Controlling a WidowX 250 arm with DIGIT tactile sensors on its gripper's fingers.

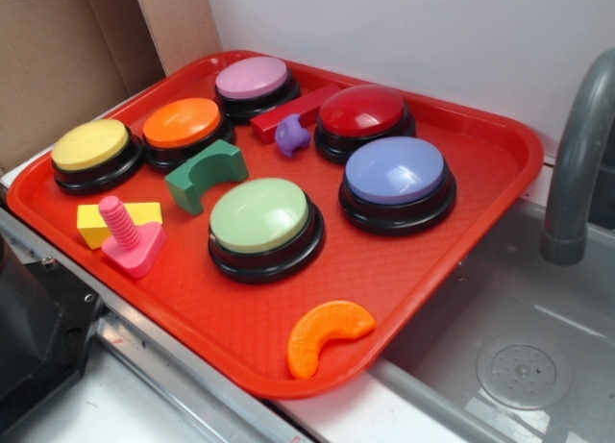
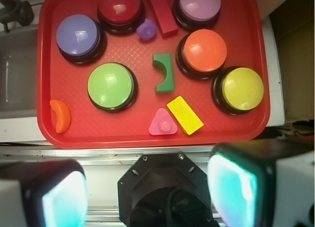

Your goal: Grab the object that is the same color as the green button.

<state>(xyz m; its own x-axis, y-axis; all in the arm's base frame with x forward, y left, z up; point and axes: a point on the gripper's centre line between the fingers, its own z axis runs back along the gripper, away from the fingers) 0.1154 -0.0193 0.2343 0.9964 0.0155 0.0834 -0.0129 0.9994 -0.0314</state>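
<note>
Risk of collision: green block (image 2: 164, 72) sits between green button (image 2: 110, 85) and orange button (image 2: 204, 50), so a wide descent could strike either dome. Fingers (image 2: 147, 187) stand apart, empty, seemingly well short of the tray (image 2: 49, 133). Tray also holds yellow block (image 2: 184, 114), pink bolt (image 2: 163, 122) and four other buttons.

wrist view, looking straight down: red tray (image 2: 49, 133) holds 6 dome buttons. green arch block (image 2: 164, 73) lies between green button (image 2: 110, 85) and orange button (image 2: 204, 50), touching neither. yellow block (image 2: 185, 114) sits just beside pink triangular piece (image 2: 163, 122). gripper (image 2: 147, 192) fingers spread wide below the tray
</note>
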